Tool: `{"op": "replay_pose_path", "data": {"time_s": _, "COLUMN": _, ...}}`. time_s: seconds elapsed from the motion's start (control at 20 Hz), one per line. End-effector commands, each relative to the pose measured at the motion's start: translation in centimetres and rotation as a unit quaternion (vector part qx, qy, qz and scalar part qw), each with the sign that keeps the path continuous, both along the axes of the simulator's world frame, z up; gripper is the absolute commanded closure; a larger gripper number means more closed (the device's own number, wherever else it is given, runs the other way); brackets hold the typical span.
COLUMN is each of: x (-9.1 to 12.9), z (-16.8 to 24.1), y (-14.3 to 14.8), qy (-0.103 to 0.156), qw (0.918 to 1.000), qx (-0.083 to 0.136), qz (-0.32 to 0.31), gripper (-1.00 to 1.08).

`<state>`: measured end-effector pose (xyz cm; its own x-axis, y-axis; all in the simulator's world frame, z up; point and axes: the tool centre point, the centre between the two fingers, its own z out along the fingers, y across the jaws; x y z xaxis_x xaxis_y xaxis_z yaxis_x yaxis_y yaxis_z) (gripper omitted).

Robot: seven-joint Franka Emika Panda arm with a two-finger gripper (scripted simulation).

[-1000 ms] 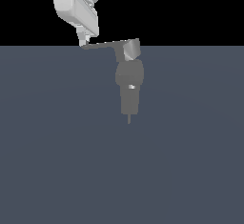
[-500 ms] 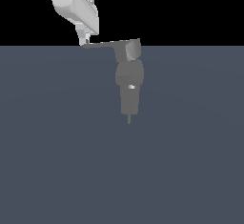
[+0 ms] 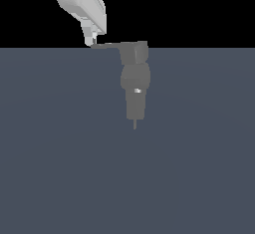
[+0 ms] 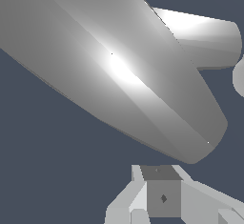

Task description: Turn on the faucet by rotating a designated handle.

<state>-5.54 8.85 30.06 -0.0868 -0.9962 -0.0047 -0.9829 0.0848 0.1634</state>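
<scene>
Handle (image 3: 110, 45) ran level along the counter's (image 3: 50, 153) far edge, its tip touching the end effector (image 3: 90, 42) — grip state unclear. Faucet (image 3: 135, 86) stood upright below its blocky cap — nothing else nearby.

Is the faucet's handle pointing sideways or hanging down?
Sideways. The handle sticks out level from the faucet top toward the exterior view's left, its tip at the gripper.

Grey faucet (image 3: 135, 86) upright; thin handle (image 3: 110, 45) level, sideways.

Exterior view: distant, level side look at small matte grey upright faucet (image 3: 135, 86). Wrist view: very close on long shiny rounded robot link; handle not clearly shown.
</scene>
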Motion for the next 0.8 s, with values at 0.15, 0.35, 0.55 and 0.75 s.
{"op": "replay_pose_path", "data": {"time_s": 0.15, "x": -1.9, "z": -0.5, "y": -2.2, "qy": 0.011, "qw": 0.9999, "qx": -0.002, "qz": -0.009, "gripper": 1.08}}
{"op": "replay_pose_path", "data": {"time_s": 0.35, "x": -3.1, "z": -0.5, "y": -3.0, "qy": 0.013, "qw": 0.9999, "qx": -0.003, "qz": -0.009, "gripper": 1.08}}
{"op": "replay_pose_path", "data": {"time_s": 0.55, "x": -4.3, "z": -0.4, "y": -3.9, "qy": 0.015, "qw": 0.9998, "qx": -0.003, "qz": -0.009, "gripper": 1.08}}
{"op": "replay_pose_path", "data": {"time_s": 0.75, "x": -5.5, "z": -0.3, "y": -4.8, "qy": 0.017, "qw": 0.9998, "qx": -0.003, "qz": -0.009, "gripper": 1.08}}
